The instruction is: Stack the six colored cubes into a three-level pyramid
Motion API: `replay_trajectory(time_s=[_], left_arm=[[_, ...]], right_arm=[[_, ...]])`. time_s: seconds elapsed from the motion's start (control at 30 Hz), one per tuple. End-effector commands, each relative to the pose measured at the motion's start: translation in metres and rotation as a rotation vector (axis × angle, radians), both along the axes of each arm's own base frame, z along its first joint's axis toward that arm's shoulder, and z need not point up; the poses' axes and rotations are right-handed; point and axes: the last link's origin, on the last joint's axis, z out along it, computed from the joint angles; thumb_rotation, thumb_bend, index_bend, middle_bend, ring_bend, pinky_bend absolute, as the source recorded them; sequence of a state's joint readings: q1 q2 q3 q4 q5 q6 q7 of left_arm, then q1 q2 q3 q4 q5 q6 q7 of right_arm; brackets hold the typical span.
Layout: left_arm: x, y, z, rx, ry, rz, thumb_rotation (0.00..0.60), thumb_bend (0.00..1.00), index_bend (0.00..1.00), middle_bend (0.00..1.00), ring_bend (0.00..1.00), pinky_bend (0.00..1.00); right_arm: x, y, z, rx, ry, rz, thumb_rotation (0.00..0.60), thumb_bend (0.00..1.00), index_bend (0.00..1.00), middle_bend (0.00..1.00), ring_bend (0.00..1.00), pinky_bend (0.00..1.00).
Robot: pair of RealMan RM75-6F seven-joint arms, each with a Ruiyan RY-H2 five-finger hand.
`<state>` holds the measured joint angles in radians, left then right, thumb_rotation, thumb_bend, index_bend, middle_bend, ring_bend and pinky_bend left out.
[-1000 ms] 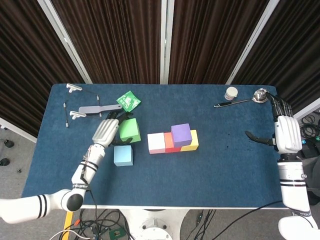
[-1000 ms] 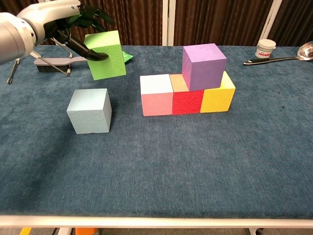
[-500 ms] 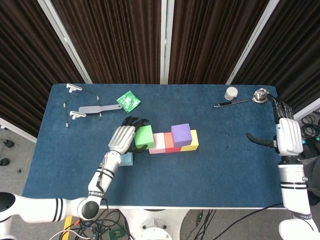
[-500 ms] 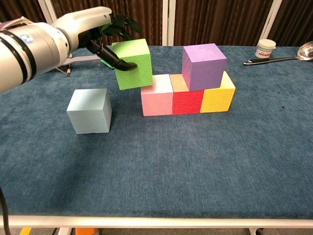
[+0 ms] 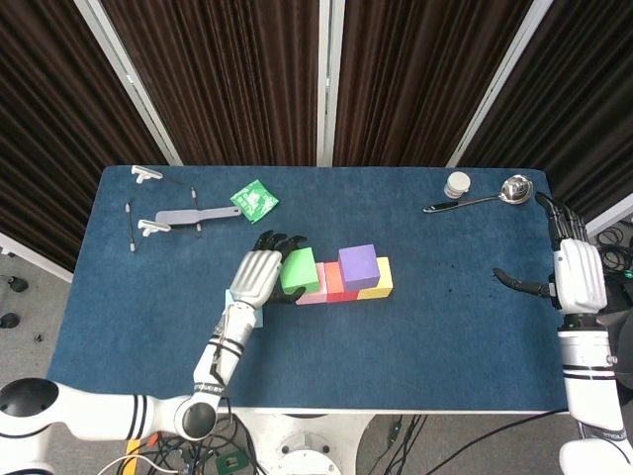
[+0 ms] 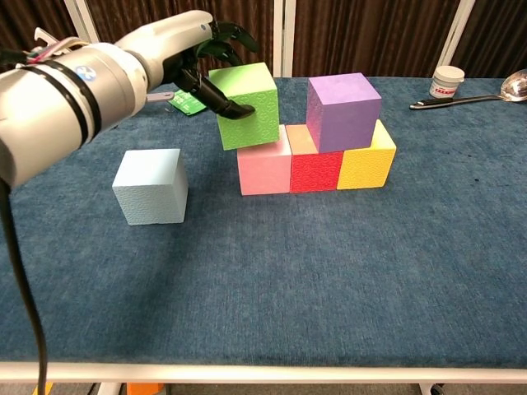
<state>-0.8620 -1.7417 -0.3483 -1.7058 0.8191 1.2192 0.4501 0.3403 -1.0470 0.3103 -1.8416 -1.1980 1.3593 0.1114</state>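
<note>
left robot hand (image 6: 193,58) holds green cube (image 6: 247,107) (tilted) — over pink cube (image 6: 263,169)

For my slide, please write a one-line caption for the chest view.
Left robot hand holds green cube, tilted, over pink cube.

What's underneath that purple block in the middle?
The purple block sits on a red block and a yellow block, straddling the two. Only their front faces and slivers of their tops show; the rest is covered.
</note>
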Motion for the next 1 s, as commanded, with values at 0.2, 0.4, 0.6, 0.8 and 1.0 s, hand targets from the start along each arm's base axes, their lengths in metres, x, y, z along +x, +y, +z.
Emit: replay_trajectory(time_s=[0.2, 0.4, 0.6, 0.8, 1.0], left_arm=[[0.01, 0.007, -0.01, 0.012, 0.014, 0.011, 0.6, 0.27, 0.16, 0.52, 0.1, 0.05], [0.017, 0.007, -0.018, 0.0, 0.03, 0.016, 0.6, 0.27, 0.16, 0.52, 0.1, 0.04], [0.022, 0.007, -0.022, -0.02, 0.03, 0.008, 0.6, 0.27, 0.16, 0.52, 0.1, 0.04], [0.023, 0.007, -0.023, -0.017, 0.032, 0.005, 0.6, 0.27, 0.16, 0.53, 0.1, 0.04], [0.023, 0.008, -0.026, -0.021, 0.03, 0.006, 0.6, 0.27, 0.16, 0.53, 0.12, 0.04]], right_arm=[[-0.01, 0.003, 0.0, -0.001, -0.003, -0.013, 0.6, 0.0, 0.0, 0.07, 0.0, 0.0], [-0.016, 0.003, 0.001, 0.0, -0.014, -0.02, 0.6, 0.0, 0.0, 0.07, 0.0, 0.0], [-0.02, 0.004, 0.0, 0.0, -0.02, -0.024, 0.6, 0.0, 0.0, 0.06, 0.0, 0.0], [-0.022, 0.005, 0.0, 0.0, -0.022, -0.027, 0.6, 0.0, 0.0, 0.05, 0.0, 0.0], [-0.024, 0.005, 0.0, -0.001, -0.023, -0.031, 0.6, 0.0, 0.0, 0.05, 0.0, 0.0]])
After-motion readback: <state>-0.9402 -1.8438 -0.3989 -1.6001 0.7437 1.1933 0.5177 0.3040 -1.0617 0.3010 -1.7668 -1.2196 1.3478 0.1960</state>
